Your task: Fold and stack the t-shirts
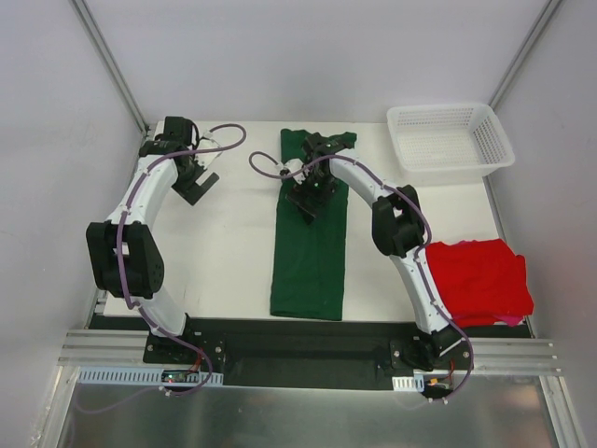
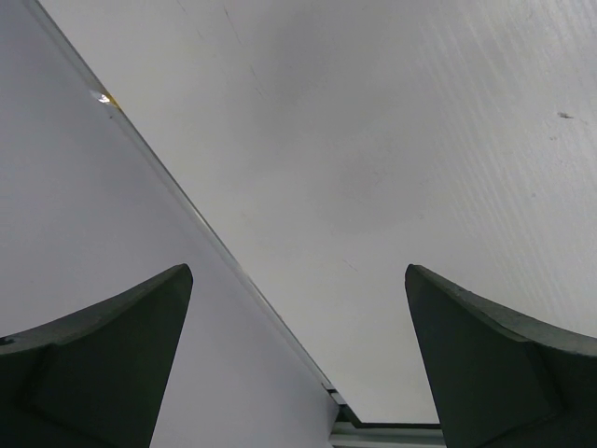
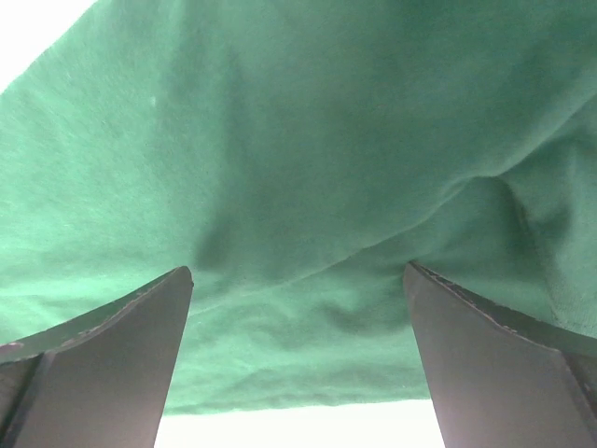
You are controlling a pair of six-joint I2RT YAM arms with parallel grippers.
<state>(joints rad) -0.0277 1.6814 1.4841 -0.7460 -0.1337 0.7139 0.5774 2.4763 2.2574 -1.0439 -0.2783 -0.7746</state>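
A dark green t-shirt lies folded into a long narrow strip down the middle of the table. My right gripper hovers over its upper half, jaws open, with only green cloth under the fingers and nothing between them. A bright red t-shirt lies crumpled at the table's near right edge, beside the right arm. My left gripper stands open over bare table at the far left, away from both shirts. Between its fingertips the wrist view shows only white table and the table's edge.
A white plastic mesh basket stands at the far right corner. White walls close in the table on three sides, and the table's left edge runs close under the left gripper. Both arm bases sit on a black rail along the near edge.
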